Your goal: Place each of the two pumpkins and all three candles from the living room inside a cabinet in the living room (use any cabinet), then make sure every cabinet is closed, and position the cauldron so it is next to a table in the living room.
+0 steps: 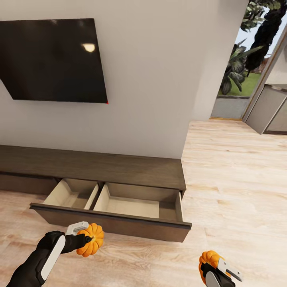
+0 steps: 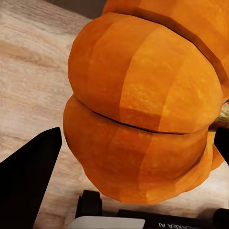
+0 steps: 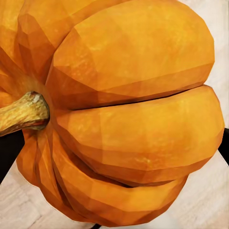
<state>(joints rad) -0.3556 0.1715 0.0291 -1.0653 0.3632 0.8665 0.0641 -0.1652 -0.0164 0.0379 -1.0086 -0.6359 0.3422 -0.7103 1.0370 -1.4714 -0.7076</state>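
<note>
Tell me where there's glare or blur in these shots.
Head view: a soft light glare on the black wall screen; the open dark brown wood cabinet drawer is sharp. Both wrist views: round orange ribbed pumpkins appear very close, blocky and faceted, not blurred.

No legible text; gripper lettering cut off

Two pumpkins — one point(image 1: 91, 239) on the left, one point(image 1: 209, 259) on the right. One cabinet point(image 1: 99, 169), with one open drawer point(image 1: 107, 223) — two compartments inside. One TV point(image 1: 52, 59).
</note>
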